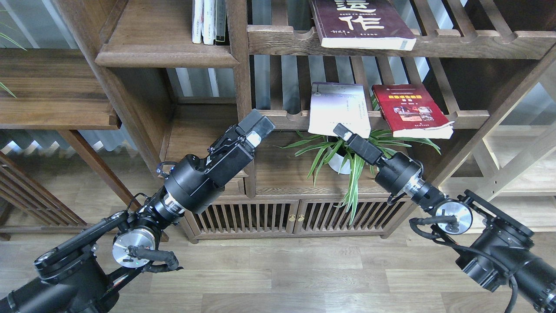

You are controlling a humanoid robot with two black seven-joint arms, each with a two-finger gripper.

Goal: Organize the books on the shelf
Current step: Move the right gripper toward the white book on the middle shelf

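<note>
Neither pair of jaws shows its state clearly: the left gripper (257, 127) is seen end-on as a dark block, the right gripper (343, 131) as a narrow tip, so I cannot tell whether either is parted or closed; neither carries a book. The right gripper hangs just below the front edge of the pale book (339, 108), which lies flat on the slatted rack (471, 118) and juts out past the front rail. Beside it lies the red book (412, 111), also overhanging. The maroon book (358, 21) rests on the rack above, its corner past the rail. The solid shelf (167, 54), where the books seem meant to go, is up to the left and holds a few upright volumes (208, 21).

The main risk, I judge, is a nudge from below: the pale book overhangs, so an upward push could tip it back between the slats or slide it off to the floor. A poor pinch on a thin paperback could let it droop and slip. The potted plant (343, 154) sits right under the right arm, its leaves likely to snag, and the upright post (241, 91) stands between rack and shelf, in the way of any sideways carry
</note>
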